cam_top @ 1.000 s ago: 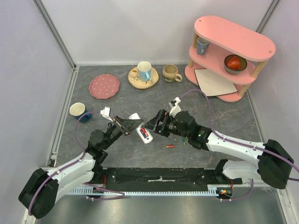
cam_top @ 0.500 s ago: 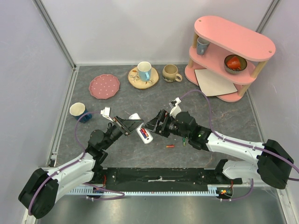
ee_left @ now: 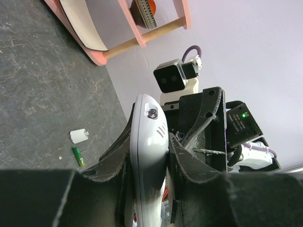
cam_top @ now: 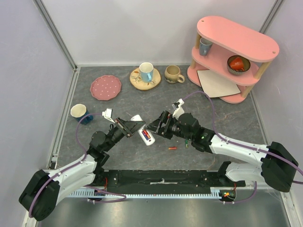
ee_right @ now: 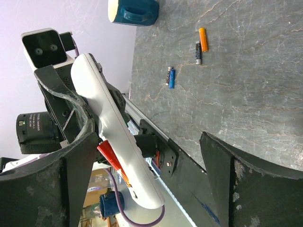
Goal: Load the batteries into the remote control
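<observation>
White slim plastic remote control is up off the grey stone-look desk, clamped in left claw. Right claw gapes wide, empty, at its 2 o'clock. Loading step; red cell seems seated already. Next, prob.: fetch red-orange battery at remote's 4 o'clock, green battery just beyond. Nothing blocks the way. Pink two-tier shelf is far off at 1.

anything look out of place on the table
Batteries lie scattered loose on the table: an orange battery, a blue battery, a green battery. A small white flat piece, maybe a battery cover, lies beside the green one.
</observation>
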Controlling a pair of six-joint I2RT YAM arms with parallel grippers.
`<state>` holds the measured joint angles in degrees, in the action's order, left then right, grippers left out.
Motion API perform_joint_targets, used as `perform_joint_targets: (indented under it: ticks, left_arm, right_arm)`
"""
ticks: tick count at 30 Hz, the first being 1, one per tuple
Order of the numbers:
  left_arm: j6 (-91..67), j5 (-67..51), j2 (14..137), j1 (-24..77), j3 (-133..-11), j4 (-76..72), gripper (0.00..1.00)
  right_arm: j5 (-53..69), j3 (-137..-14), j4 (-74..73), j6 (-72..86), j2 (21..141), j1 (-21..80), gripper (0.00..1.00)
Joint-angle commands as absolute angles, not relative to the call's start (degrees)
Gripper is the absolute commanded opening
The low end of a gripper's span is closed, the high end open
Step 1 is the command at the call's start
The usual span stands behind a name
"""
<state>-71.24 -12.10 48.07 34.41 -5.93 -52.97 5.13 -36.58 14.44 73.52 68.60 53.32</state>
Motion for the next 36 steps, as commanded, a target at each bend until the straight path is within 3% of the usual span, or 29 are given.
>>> perform_joint_targets:
  ticks: [1,36]
  left_arm:
    - [-70.66,-11.60,48.16,34.28,-6.15,-57.30,0.02]
    - [-71.54,-10.99,47.64,34.19,-9.23,-57.39,0.02]
  right_arm:
    - [4.66,-39.73,14.50,73.30,67.85,53.00,0.97]
    - [9.14,-36.30,17.84,74.35,70.84,53.00,0.93]
